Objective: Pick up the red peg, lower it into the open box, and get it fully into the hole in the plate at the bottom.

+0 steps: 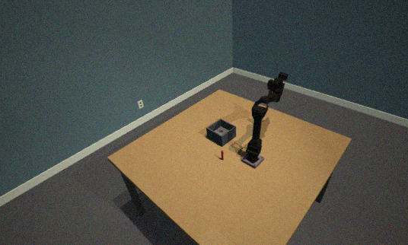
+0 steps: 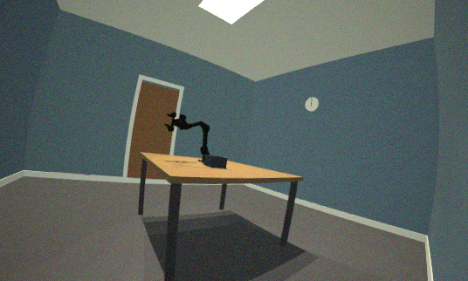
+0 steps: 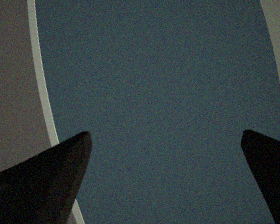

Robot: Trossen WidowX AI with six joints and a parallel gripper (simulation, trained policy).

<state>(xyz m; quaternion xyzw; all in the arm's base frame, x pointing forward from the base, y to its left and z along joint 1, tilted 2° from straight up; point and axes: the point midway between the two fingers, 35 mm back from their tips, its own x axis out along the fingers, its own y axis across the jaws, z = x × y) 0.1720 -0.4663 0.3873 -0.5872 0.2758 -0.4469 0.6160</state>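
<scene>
Red peg (image 1: 222, 155) stands on the table, outside the box, gripper raised and spread

The peg is upright on the wooden table (image 1: 275, 186) (image 2: 237, 171), near the open box (image 1: 215, 138) (image 2: 216, 161) but apart from it. In the top view it stands below the box's lowest corner, with the arm's base plate (image 1: 255, 166) to the right of it in the picture. A short shadow lies beside its foot.

The box is dark grey and square, its open side facing up. Inside, the lighter plate (image 1: 216, 131) at the bottom shows, with the dark hole (image 1: 221, 131) near its middle. In the exterior view the box stands in front of the foot of the arm (image 1: 256, 127) (image 2: 205, 137).

The black arm rises from its base, bends over at the elbow and reaches out high above the table. At its end, the gripper (image 1: 277, 80) (image 2: 166, 119) (image 3: 168, 138) is well above the table top and well apart from both the peg and the box. Its fingers are spread wide. The wrist view shows the two dark fingertips at opposite sides, with the blue wall (image 3: 166, 75) in the gap between them and a pale skirting board (image 3: 45, 107) curving past on the left. The exterior view has the fingers pointing left, one above the other, in front of the brown door (image 2: 152, 131).
</scene>
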